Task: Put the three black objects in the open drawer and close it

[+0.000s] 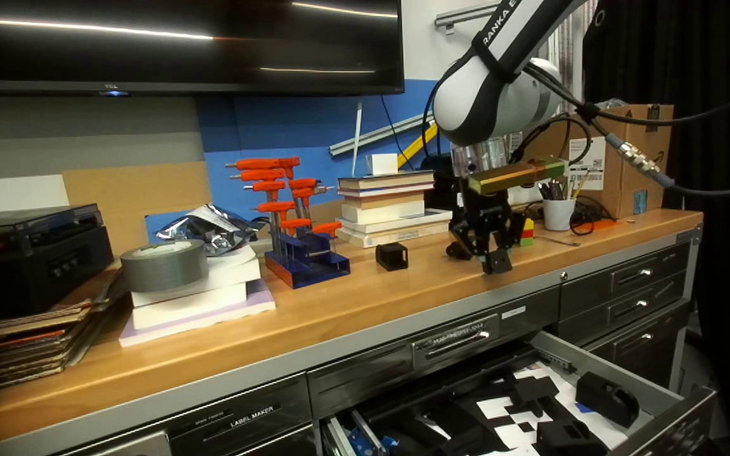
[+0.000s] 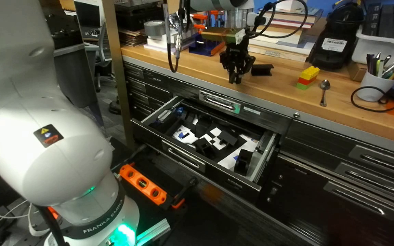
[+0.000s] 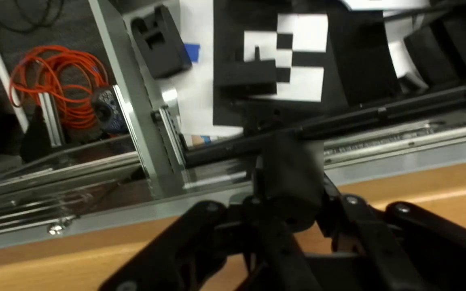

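One small black object (image 3: 293, 176) is pinched between the fingers (image 3: 330, 206) near the front of the counter (image 1: 339, 310), presumably so it can be lowered into the open drawer (image 2: 217, 176), while a black cube (image 1: 392, 256) and a flatter black piece (image 2: 262, 69) are set farther back.

TV (image 1: 181, 50) w/ glare, grn glow (image 2: 125, 235) at robot base (image 2: 106, 217), wrist pic soft

- Base (image 2: 128, 208): stands on the handle side of the drawer (image 2: 214, 173), its light (image 2: 125, 235) glowing green.
- Arm (image 1: 517, 31): slopes down from well above the drawer.
- Gripper (image 2: 235, 80): points down, higher than the drawer and just behind its open part, fingers (image 2: 232, 77) close together in a grip.
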Tool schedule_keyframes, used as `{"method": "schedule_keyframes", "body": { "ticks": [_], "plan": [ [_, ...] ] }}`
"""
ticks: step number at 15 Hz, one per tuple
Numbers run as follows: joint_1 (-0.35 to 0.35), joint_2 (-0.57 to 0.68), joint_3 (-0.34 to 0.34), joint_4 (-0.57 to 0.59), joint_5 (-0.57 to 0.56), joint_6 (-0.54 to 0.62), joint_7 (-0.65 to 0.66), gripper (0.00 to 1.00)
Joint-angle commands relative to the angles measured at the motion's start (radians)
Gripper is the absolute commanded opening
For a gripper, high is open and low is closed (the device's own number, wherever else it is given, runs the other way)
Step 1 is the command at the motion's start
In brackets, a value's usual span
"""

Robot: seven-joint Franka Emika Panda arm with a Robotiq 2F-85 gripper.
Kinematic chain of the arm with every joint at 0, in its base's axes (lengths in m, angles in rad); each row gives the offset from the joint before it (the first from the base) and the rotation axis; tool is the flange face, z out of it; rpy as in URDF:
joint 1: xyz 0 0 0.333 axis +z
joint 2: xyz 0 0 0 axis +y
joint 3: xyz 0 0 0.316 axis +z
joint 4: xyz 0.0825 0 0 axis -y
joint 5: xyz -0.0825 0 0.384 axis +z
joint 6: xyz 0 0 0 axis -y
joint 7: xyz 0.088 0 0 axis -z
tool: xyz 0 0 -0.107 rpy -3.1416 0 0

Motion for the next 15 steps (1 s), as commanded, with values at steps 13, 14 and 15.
{"method": "schedule_keyframes", "body": {
  "ticks": [13,14,15],
  "plan": [
    [-0.055,-0.417,0.026,-0.594,0.002,0.212,0.259,0.21],
    [-0.064,-0.404,0.030,-0.617,0.004,0.256,0.277,0.21],
    [-0.071,-0.386,0.034,-0.631,0.008,0.291,0.290,0.21]
  ]
}}
